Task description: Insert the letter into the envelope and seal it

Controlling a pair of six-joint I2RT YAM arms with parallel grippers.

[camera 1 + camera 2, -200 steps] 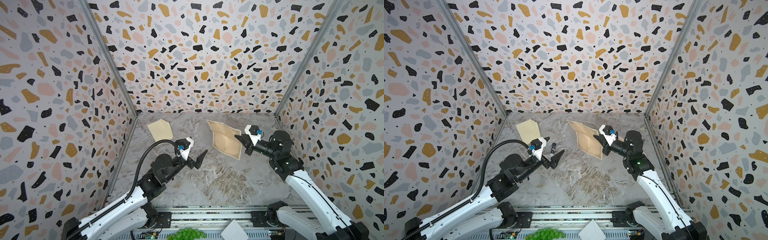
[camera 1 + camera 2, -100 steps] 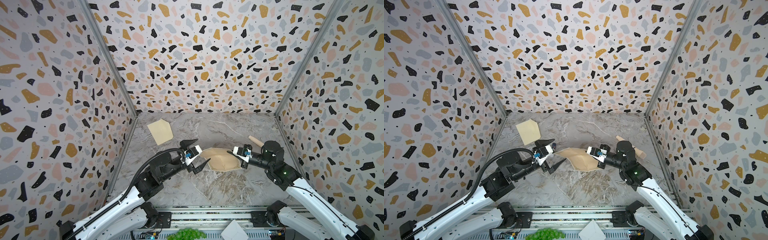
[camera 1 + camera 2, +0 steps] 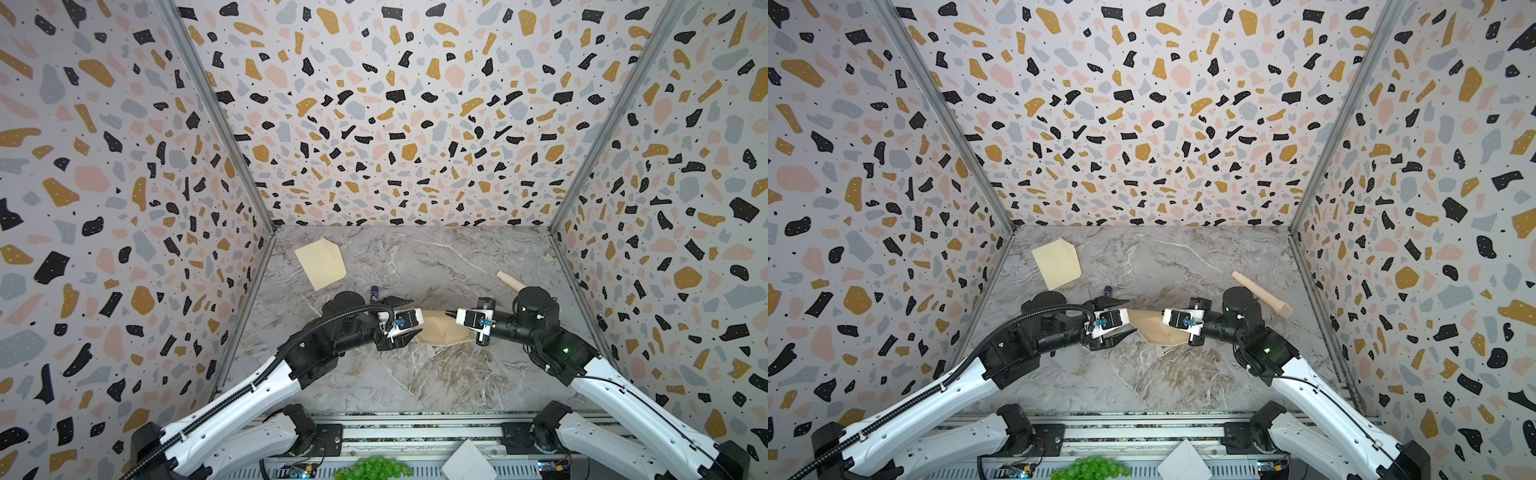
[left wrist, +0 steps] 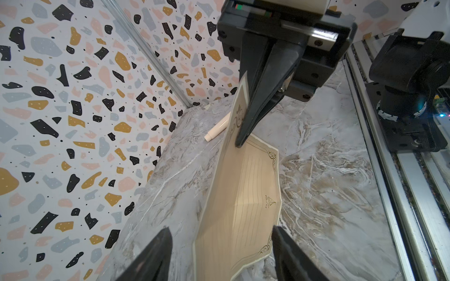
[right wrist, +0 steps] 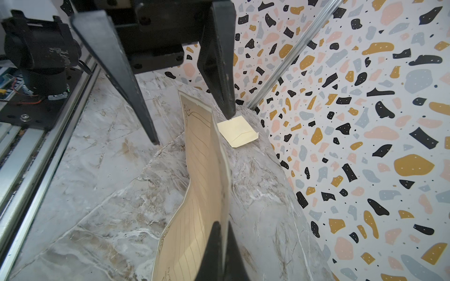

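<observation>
The letter (image 3: 440,332), a tan ruled sheet with a dark scrollwork border, hangs bowed above the table middle in both top views (image 3: 1154,330). My right gripper (image 5: 222,243) is shut on one end of it, its tips also showing in a top view (image 3: 451,314). My left gripper (image 4: 220,228) is open, one finger on either side of the letter's other end (image 4: 243,199), with a gap on both sides. In a top view this gripper (image 3: 417,316) meets the sheet from the left. The cream envelope (image 3: 321,262) lies flat at the back left, apart from both grippers.
A pale wooden peg (image 3: 511,281) lies at the right behind the right arm. A small blue-capped stick (image 3: 374,293) sits just behind the left gripper. Green grapes (image 3: 376,467) and a white folded paper (image 3: 469,461) rest on the front rail.
My right gripper has carried the letter from the back toward the middle and lowered it. My left gripper has moved right to the letter's free end, and its jaws have narrowed around it.
</observation>
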